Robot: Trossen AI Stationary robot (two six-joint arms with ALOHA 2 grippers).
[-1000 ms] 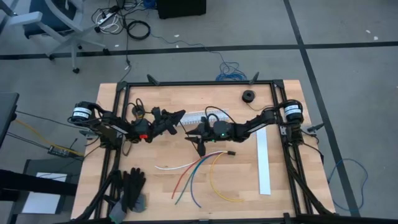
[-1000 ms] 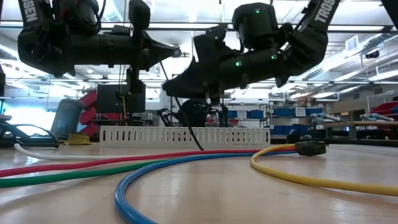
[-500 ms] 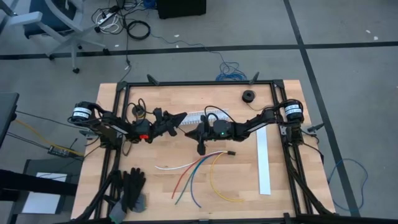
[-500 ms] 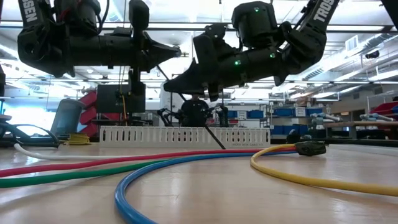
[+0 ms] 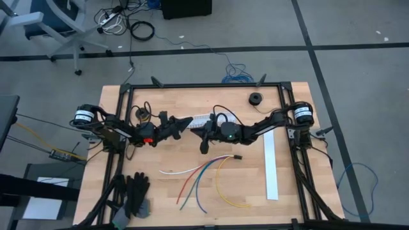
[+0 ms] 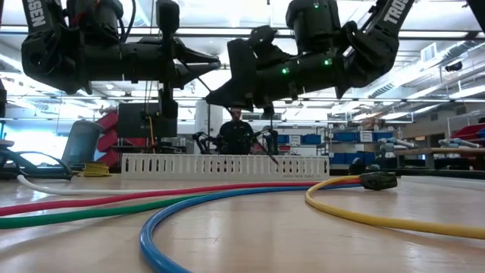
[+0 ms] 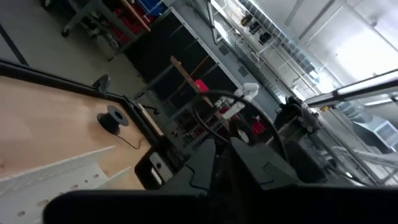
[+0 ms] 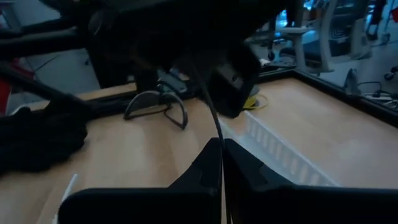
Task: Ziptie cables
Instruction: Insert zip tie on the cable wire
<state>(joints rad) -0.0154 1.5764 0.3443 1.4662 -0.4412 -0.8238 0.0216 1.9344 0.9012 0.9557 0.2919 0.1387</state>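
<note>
Wooden table carries the cables, fanned loose near its front edge. I see both arms hovering above mid-table, tips facing: left gripper closed, right gripper pinched on a thin black strip, well clear of them.

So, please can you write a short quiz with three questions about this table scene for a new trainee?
1. True or false: the cables are already bundled together.
2. Which cable lies nearest the white strip? A red, B yellow, C green.
3. Fill in: the left gripper and the right gripper meet above the slotted ____.

Key
1. False: they fan out loose on the table.
2. B: the yellow cable.
3. Channel.
</note>
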